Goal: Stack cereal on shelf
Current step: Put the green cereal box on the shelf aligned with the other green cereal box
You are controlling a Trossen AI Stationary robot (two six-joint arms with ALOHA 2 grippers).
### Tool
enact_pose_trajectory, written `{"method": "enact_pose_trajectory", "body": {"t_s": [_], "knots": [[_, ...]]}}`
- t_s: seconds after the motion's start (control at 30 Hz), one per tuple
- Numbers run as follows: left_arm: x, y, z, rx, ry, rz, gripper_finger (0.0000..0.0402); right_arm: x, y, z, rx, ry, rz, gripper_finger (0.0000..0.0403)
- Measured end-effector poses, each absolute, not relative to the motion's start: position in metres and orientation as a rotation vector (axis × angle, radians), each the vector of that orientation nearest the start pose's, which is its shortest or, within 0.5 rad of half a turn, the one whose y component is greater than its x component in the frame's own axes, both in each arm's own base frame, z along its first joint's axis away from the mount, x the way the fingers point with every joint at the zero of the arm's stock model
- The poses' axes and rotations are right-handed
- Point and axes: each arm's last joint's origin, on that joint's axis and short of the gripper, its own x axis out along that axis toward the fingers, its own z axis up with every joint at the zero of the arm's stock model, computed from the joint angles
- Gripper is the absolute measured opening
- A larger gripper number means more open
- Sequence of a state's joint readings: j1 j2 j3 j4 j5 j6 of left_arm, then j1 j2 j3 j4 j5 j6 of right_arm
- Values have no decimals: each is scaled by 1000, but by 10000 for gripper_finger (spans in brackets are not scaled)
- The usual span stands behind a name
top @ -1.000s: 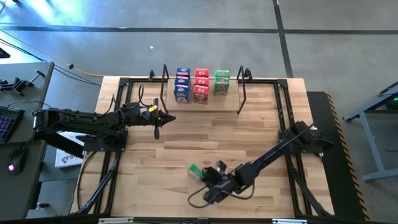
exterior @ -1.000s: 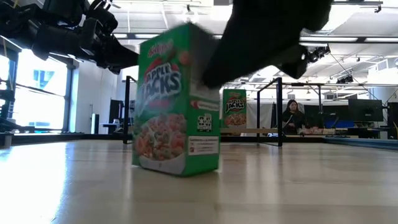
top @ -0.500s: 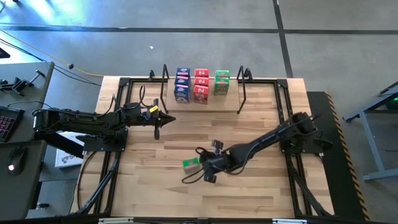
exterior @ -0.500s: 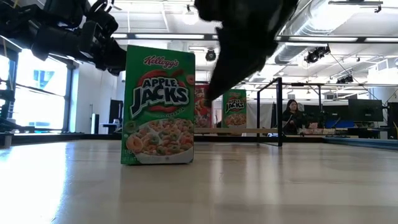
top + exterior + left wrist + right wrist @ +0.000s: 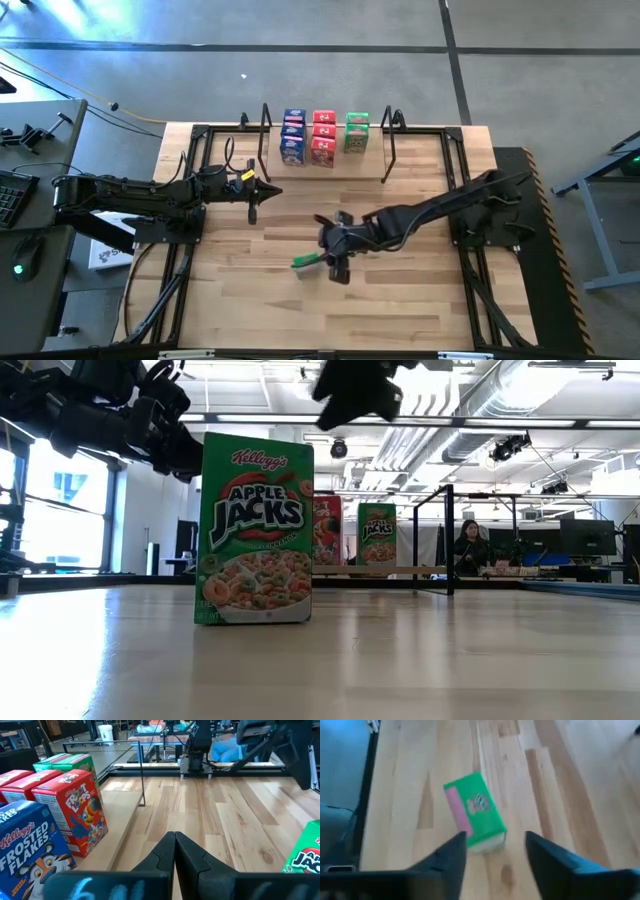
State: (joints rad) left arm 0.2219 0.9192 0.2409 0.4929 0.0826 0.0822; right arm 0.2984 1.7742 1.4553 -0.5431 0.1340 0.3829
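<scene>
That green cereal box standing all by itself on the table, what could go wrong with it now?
The green cereal box stands upright and alone, with the right tool open just above it. A careless swing of that arm could tip it over. It is also still far from the shelf, so it needs another grab, and a crooked one might let it slip. The left tool waits shut by the shelf.

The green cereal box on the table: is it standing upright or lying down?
Upright. The green cereal box stands on its bottom edge on the table, front facing the low camera.
</scene>
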Motion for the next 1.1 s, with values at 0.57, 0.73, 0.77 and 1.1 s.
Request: {"method": "enact_pose_trajectory", "body": {"t_s": [0.57, 0.73, 0.77, 1.1], "knots": [[179, 38, 188, 53, 194, 133, 1, 438, 122, 245, 13, 926, 118, 300], [179, 38, 188, 52, 198, 132, 1, 440, 122, 231, 33, 988, 111, 294], [179, 38, 188, 52, 198, 132, 1, 441, 123, 229, 32, 995, 110, 291], [179, 38, 187, 52, 201, 132, 1, 440, 123, 225, 88, 1026, 122, 213]]}}
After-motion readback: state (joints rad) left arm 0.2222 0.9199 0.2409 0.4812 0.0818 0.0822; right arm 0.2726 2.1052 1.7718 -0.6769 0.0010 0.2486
